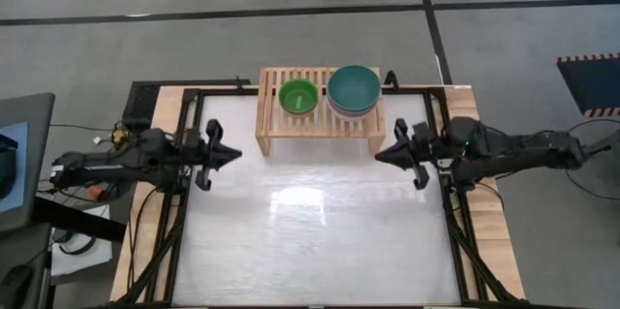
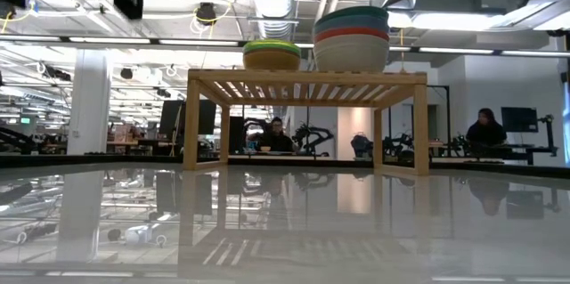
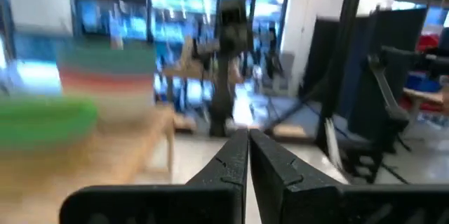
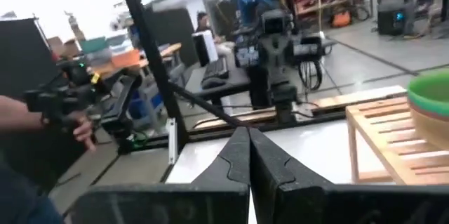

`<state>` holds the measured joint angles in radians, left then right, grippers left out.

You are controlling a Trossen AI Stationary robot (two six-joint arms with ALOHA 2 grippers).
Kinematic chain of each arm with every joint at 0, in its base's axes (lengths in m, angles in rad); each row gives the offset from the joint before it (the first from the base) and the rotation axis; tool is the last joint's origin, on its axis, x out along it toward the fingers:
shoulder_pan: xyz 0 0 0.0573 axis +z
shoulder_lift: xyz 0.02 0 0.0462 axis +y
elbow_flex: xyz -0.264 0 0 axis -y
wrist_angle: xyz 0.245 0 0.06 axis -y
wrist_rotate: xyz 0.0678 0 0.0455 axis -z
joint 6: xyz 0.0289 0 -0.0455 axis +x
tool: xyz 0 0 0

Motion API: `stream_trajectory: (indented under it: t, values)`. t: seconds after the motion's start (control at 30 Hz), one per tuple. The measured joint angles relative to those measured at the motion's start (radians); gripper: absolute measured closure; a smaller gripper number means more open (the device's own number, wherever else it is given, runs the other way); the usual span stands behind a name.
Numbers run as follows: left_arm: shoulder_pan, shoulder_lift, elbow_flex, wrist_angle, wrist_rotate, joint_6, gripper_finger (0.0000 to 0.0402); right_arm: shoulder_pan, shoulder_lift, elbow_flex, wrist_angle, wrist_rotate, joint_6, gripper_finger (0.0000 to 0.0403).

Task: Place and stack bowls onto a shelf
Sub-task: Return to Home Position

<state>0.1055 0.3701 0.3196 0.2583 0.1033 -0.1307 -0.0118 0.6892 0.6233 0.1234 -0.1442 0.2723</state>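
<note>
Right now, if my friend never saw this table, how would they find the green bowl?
Look at the wooden shelf at the table's far edge. Two piles of bowls sit on top; the lime green bowl tops the left pile. It is smaller and lower than the teal bowl beside it.

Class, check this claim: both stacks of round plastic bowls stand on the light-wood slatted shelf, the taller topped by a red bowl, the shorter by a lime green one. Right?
No. The high view shows a teal round plastic bowl topping the taller stack, not a red one. The light-wood slatted shelf and the lime green bowl are as stated.
</note>
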Motion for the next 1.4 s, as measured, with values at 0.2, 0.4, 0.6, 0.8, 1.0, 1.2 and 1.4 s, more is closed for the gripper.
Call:
stream_trajectory:
  t: [0.2, 0.4, 0.6, 0.8, 1.0, 1.2, 1.4]
  values:
    - [-0.013, -0.1, -0.119, 0.045, -0.022, 0.047, 0.0401, -0.009, -0.125, -0.208, 0.126, 0.022, 0.012, 0.0385]
    - [-0.013, -0.226, -0.213, 0.047, -0.069, 0.038, 0.0401, -0.007, -0.271, -0.386, 0.274, -0.039, 0.001, 0.0385]
    - [-0.013, -0.323, -0.278, 0.023, -0.075, 0.007, 0.0401, -0.001, -0.41, -0.476, 0.23, -0.041, -0.043, 0.0384]
    - [-0.013, -0.368, -0.309, 0.031, -0.086, 0.039, 0.0401, -0.003, -0.529, -0.555, 0.203, -0.04, -0.103, 0.0382]
    - [-0.013, -0.367, -0.309, 0.004, -0.056, 0.059, 0.0401, -0.001, -0.616, -0.614, 0.191, -0.039, -0.113, 0.0382]
    - [-0.013, -0.367, -0.31, 0.004, -0.047, 0.103, 0.0401, -0.001, -0.688, -0.615, 0.132, -0.102, -0.125, 0.0381]
    - [-0.013, -0.366, -0.31, -0.02, -0.02, 0.14, 0.0401, -0.004, -0.687, -0.615, 0.045, -0.141, -0.187, 0.038]
